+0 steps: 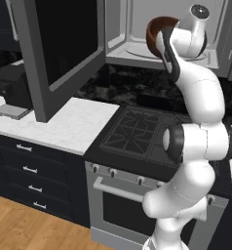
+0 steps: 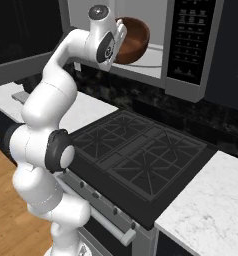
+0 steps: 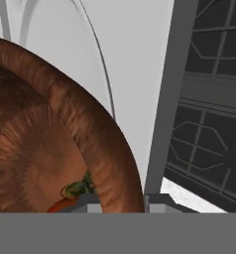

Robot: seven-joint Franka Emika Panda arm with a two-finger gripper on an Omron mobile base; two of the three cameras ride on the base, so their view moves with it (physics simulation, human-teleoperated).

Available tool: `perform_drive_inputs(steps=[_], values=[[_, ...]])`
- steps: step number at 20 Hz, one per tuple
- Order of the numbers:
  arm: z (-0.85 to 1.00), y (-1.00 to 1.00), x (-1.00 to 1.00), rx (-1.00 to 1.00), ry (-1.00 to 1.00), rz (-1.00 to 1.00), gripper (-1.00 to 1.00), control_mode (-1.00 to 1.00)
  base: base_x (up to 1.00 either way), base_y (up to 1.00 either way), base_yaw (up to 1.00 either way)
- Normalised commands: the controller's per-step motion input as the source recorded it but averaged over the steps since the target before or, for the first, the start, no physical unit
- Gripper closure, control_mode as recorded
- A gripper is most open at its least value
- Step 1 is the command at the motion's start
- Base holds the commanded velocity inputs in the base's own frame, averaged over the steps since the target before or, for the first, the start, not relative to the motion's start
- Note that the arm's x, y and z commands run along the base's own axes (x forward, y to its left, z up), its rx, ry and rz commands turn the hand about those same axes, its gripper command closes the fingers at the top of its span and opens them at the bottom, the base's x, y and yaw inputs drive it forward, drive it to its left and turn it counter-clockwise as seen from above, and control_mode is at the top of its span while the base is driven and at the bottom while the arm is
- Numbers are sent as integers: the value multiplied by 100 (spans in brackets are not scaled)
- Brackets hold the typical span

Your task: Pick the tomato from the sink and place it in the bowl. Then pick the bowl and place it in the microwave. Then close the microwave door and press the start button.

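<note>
My gripper (image 3: 122, 201) is shut on the rim of the reddish-brown wooden bowl (image 3: 50, 124), one finger inside the rim and one outside. The tomato (image 3: 65, 204) lies in the bowl by the inner finger, its green stem showing. From the base, the bowl (image 1: 159, 28) (image 2: 134, 39) hangs tilted at the mouth of the open microwave (image 1: 137, 19), above the edge of the glass turntable (image 1: 137, 50). The hand (image 2: 121, 36) is at the bowl's left side. The microwave door (image 1: 64, 44) stands swung wide open to the left. The sink is out of view.
Below the microwave is a black gas cooktop (image 1: 137, 129) (image 2: 141, 155) over an oven with a bar handle (image 1: 118, 190). The microwave's control panel (image 2: 191, 40) is right of the cavity. White marble counters (image 1: 64, 122) (image 2: 211, 210) flank the stove. A dark appliance (image 1: 13, 85) stands far left.
</note>
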Motion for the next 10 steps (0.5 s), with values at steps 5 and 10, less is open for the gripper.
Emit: perform_drive_inputs(steps=[5, 10], values=[[1, -19, 45, 6, 0, 0, 100, -100, 0, 0, 0], [-28, -1, 34, 0, -6, 0, 100, -100, 0, 0, 0]])
